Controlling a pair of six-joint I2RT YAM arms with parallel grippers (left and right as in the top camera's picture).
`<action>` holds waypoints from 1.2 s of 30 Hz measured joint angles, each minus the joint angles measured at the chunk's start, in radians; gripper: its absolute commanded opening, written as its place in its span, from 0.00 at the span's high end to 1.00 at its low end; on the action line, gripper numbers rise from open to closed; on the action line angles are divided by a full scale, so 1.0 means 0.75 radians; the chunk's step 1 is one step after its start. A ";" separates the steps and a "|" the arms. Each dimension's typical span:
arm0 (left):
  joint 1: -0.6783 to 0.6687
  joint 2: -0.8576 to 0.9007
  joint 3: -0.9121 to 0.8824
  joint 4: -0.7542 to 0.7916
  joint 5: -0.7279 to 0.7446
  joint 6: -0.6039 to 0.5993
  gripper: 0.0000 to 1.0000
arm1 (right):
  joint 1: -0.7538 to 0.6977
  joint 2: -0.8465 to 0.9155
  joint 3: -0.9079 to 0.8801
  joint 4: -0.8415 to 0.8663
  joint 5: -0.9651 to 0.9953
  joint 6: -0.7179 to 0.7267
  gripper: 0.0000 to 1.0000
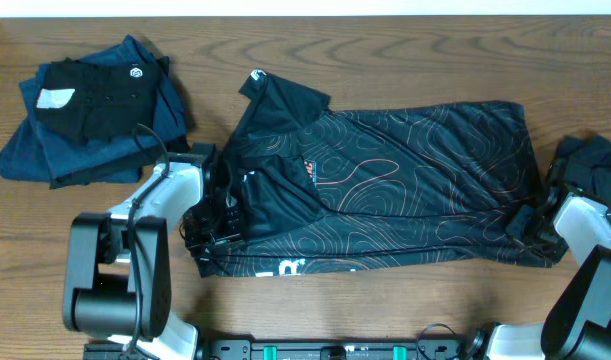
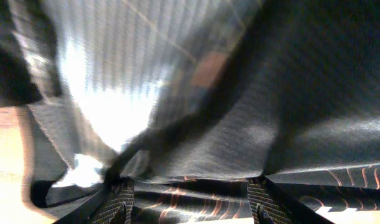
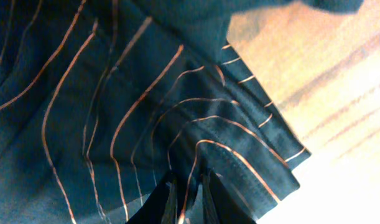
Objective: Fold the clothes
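Lettering on T-shirt half hidden, dark garment cut by right edge

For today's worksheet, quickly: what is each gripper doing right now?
Left gripper: open, with shirt fabric bunched ahead of it.
Right gripper: shut on the shirt's hem.

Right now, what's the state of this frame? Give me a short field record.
garment: black T-shirt spread sideways in the middle, left end bunched
left gripper: open, fingers apart against the shirt's left end
right gripper: shut on the shirt's lower right hem
other: folded dark stack at far left; dark garment at right edge
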 measured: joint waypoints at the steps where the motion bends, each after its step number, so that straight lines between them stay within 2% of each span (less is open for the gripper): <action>1: 0.000 -0.018 0.001 0.003 -0.004 0.000 0.38 | -0.004 -0.011 -0.006 -0.004 -0.010 -0.001 0.83; 2: 0.000 -0.055 0.002 0.006 -0.008 0.002 0.35 | -0.010 -0.025 -0.013 -0.014 -0.024 -0.001 0.81; 4: 0.000 -0.131 0.014 0.014 -0.014 0.008 0.17 | -0.019 -0.070 -0.020 -0.026 -0.065 -0.010 0.78; 5: 0.000 -0.179 0.029 0.025 -0.018 0.016 0.12 | -0.019 -0.099 -0.019 -0.024 -0.087 -0.017 0.77; 8: 0.000 -0.310 0.101 0.082 -0.024 0.009 0.07 | -0.019 -0.237 0.008 -0.024 -0.174 -0.044 0.71; 11: 0.000 -0.394 0.187 0.135 -0.027 0.006 0.07 | -0.014 -0.367 0.071 -0.019 -0.241 -0.073 0.63; 15: 0.000 -0.395 0.306 0.183 -0.028 0.010 0.07 | 0.030 -0.484 0.158 -0.027 -0.300 -0.112 0.52; 19: 0.000 -0.328 0.447 0.214 -0.028 0.038 0.07 | 0.094 -0.495 0.252 -0.111 -0.336 -0.161 0.49; 23: 0.000 -0.187 0.625 0.268 -0.028 0.082 0.07 | 0.145 -0.476 0.361 -0.233 -0.378 -0.223 0.47; 29: 0.000 0.126 0.865 0.360 -0.025 0.187 0.07 | 0.169 -0.464 0.416 -0.263 -0.404 -0.269 0.47; 36: 0.000 0.463 0.969 0.532 0.045 0.250 0.06 | 0.169 -0.455 0.416 -0.268 -0.411 -0.277 0.46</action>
